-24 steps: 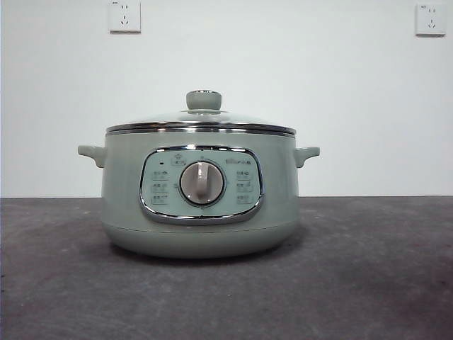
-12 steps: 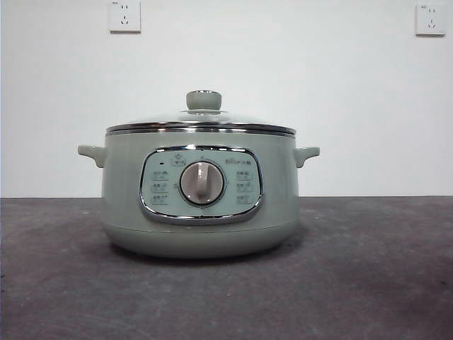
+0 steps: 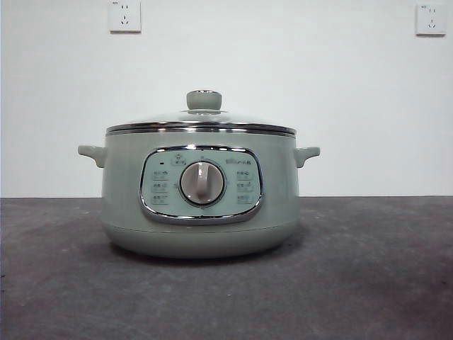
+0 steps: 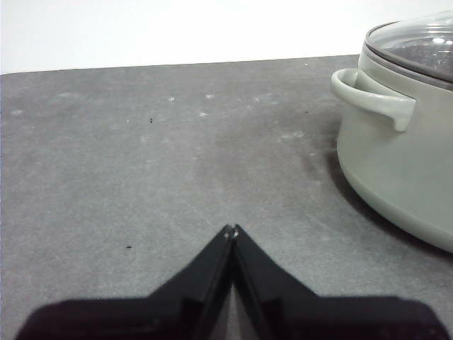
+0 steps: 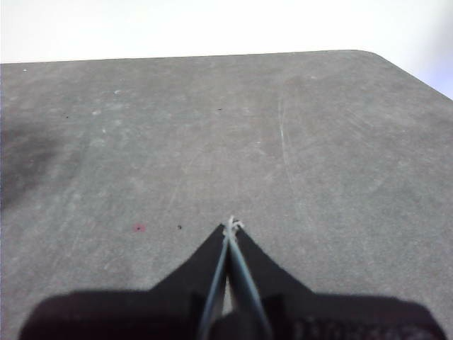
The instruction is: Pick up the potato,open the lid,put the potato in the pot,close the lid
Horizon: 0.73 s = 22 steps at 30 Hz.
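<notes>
A: How much room around the pot (image 3: 200,202)?
B: Bare dark worktop (image 3: 368,283) at three, six and nine o'clock; its rounded corner shows in the right wrist view.
A: And the pot itself?
B: Pale sage-green, mid-worktop, glass lid (image 3: 202,119) seated on its rim.
A: The hands?
B: Left hand (image 4: 231,231) low beside a pot handle, jaws together; right hand (image 5: 231,225) over bare worktop, jaws together.

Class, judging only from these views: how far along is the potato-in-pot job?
Either finished or not begun; the views cannot say. The lid sits shut on the pot. No potato is visible. Left gripper and right gripper are shut and empty over bare table.
</notes>
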Each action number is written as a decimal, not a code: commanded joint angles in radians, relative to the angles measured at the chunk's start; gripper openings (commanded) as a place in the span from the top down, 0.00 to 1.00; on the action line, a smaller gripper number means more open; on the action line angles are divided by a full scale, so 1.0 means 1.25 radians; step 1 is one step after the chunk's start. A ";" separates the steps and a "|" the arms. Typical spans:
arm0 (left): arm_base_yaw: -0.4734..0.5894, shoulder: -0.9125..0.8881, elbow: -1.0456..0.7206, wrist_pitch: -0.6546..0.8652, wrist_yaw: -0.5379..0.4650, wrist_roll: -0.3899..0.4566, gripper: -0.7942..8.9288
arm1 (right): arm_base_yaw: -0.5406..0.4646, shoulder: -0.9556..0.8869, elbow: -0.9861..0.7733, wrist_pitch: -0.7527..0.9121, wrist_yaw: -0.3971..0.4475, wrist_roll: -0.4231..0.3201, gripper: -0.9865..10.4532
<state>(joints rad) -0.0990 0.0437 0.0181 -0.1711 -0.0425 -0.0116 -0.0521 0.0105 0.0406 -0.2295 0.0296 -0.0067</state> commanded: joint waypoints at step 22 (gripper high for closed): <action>0.075 -0.032 -0.008 0.008 -0.002 0.004 0.92 | -0.002 -0.002 -0.021 0.037 0.004 0.004 0.91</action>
<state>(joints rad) -0.0082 0.0059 0.0181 -0.1638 -0.0429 -0.0113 -0.0525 0.0105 0.0269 -0.1913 0.0296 -0.0067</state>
